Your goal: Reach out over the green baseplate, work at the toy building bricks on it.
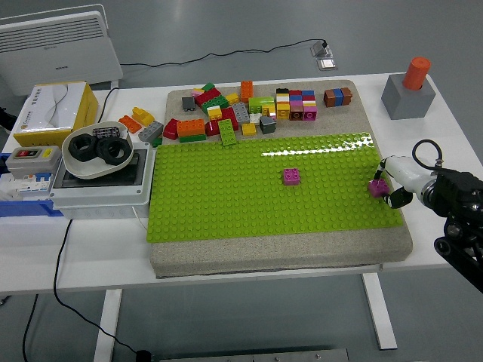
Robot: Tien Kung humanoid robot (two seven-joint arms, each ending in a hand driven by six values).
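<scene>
The green baseplate (226,196) lies on a beige mat in the middle of the table. One magenta brick (291,176) stands on it right of centre. A second magenta brick (377,188) sits at the plate's right edge, slightly tilted. My right hand (387,188) comes in from the right and pinches this brick between a white finger (400,169) above and a dark thumb below. The left arm is out of view.
Several loose coloured bricks (249,109) lie on the mat behind the plate. A grey block with an orange cylinder (409,89) stands at the back right. At the left are a grey box carrying a bowl of black rings (98,149), a yellow box (54,113) and a switch box (29,162).
</scene>
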